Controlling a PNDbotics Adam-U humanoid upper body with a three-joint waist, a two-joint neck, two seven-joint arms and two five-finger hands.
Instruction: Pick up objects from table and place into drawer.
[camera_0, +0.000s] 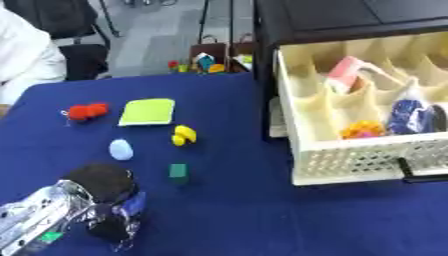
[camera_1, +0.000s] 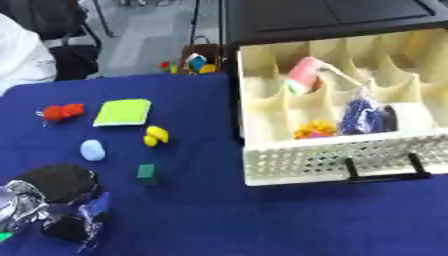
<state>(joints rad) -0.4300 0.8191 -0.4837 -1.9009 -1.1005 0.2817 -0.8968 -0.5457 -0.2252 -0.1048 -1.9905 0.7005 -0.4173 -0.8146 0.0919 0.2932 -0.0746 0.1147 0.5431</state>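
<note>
- Your left hand (camera_0: 109, 220) hung at the table's (camera_0: 262, 220) 7 o'clock corner, fingers curled downward on a blue, shiny-wrapped item.
- Ahead of it lay a green block (camera_0: 178, 171), pale blue piece (camera_0: 121, 149), yellow piece (camera_0: 183, 135), lime pad (camera_0: 148, 111) and red item (camera_0: 87, 111).
- At 2 o'clock, the cream drawer (camera_0: 350, 162) stood open, already holding a pink item (camera_0: 345, 74), orange piece (camera_0: 362, 129) and dark blue bag (camera_0: 409, 116).

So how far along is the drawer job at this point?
Partly done. The drawer already holds a pink item, a blue bag and an orange piece. The left robot hand has its fingers on a blue, shiny-wrapped item. The red toy, green pad, yellow piece, pale blue piece and green block remain.
</note>
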